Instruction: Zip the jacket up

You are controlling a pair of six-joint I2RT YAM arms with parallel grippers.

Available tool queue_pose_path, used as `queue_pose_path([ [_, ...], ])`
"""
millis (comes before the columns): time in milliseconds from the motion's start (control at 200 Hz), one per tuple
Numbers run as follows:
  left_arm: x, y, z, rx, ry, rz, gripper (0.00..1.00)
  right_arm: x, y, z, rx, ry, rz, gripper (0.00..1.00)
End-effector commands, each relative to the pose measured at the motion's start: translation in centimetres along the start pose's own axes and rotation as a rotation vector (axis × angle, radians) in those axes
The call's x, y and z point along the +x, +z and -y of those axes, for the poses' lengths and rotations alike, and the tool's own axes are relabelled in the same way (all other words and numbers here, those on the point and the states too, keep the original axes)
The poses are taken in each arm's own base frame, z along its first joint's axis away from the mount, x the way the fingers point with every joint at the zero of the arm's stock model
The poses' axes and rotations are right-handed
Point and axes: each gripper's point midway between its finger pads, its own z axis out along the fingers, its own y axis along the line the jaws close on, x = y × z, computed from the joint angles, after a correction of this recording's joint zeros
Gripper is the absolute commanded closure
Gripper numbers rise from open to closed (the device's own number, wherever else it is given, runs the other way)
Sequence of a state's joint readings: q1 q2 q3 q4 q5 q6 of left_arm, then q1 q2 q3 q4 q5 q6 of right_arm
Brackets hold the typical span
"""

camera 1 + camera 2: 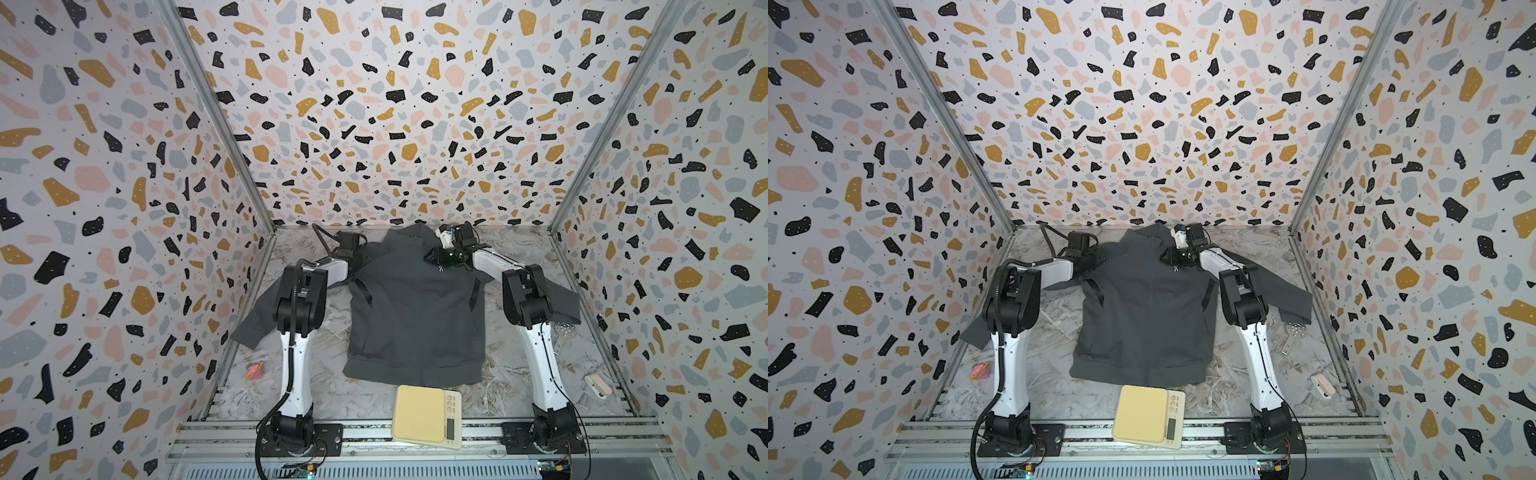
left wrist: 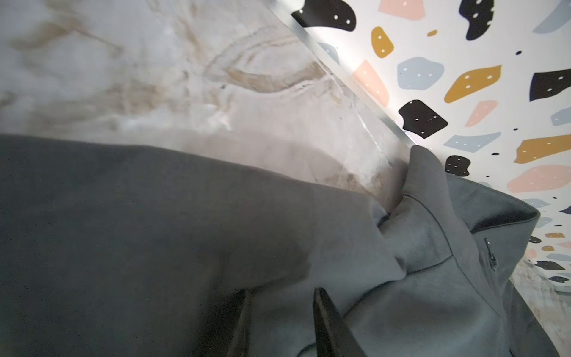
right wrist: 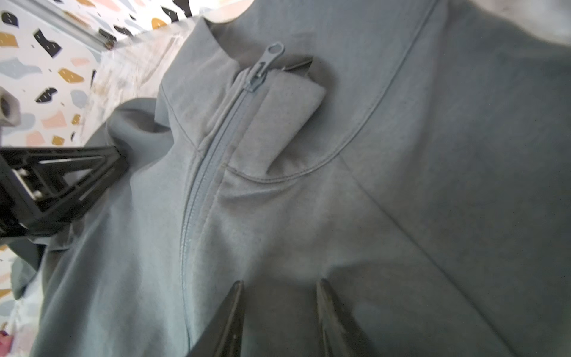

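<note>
Right wrist view: zipper pull (image 3: pixel 262 69) sits at the collar of the jacket (image 3: pixel 401 185); right claw (image 3: pixel 279 282) half-open, empty; left claw (image 2: pixel 282 292) parted, grip unclear.

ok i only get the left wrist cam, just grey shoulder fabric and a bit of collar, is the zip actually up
observer: yes, in the right wrist view the zip slider sits up in the collar of the jacket, with the teeth closed below it.
operator: wheres the right gripper
observer: the right gripper is at the chest just beside the zip line, jaws apart, nothing between them.
operator: anything by the hem
observer: a kitchen scale sits right at the hem in both top views; I cannot tell whether they touch.
</note>
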State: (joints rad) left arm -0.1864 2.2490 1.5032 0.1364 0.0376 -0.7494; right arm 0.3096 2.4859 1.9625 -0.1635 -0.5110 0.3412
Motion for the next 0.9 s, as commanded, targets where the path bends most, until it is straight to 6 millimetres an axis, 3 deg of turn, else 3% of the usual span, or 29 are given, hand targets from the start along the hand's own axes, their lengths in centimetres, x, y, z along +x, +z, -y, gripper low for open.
queue_pose_path([
  [0,-2.9,-2.8,4.4,0.158,0.05,0.098,0.53,-0.5,-2.9,1.2,0.078,0.055,-0.01,0.55],
  [235,-8.5,-10.9,9.6,0.265,0.155,0.256,0.39,-7.1,-12.0,-2.0,0.134,-0.078,0.155,0.46],
  [290,-9.7,-13.7,10.8,0.276,0.199,0.298,0.37,-7.7,-14.3,-3.0,0.153,-0.105,0.185,0.45],
  [360,-10.2,-16.8,10.7,0.244,0.258,0.316,0.29,-7.8,-17.4,-4.2,0.192,-0.147,0.226,0.42],
  [436,-10.9,-21.5,10.6,0.216,0.321,0.375,0.25,-7.2,-20.8,-4.9,0.259,-0.2,0.285,0.4],
  [541,-10.2,-26.7,8.0,0.134,0.385,0.458,0.19,-5.7,-26.6,-4.9,0.395,-0.292,0.461,0.32],
  [651,-9.2,-30.5,2.9,-0.035,0.397,0.579,0.1,-3.5,-32.8,-4.9,0.489,-0.432,0.717,0.17],
  [696,-8.3,-31.2,0.7,-0.098,0.414,0.618,0.09,-1.6,-34.1,-4.2,0.512,-0.493,0.78,0.0],
  [756,-6.6,-31.7,-1.3,-0.128,0.468,0.66,0.06,0.4,-35.6,-2.8,0.56,-0.524,0.844,0.01],
  [811,-5.1,-32.0,-3.4,-0.161,0.481,0.697,0.02,2.1,-36.2,-0.4,0.624,-0.474,0.849,0.01],
  [891,-3.3,-33.0,-6.8,-0.217,0.439,0.778,0.0,4.5,-35.7,3.0,0.672,-0.408,0.784,0.01],
])
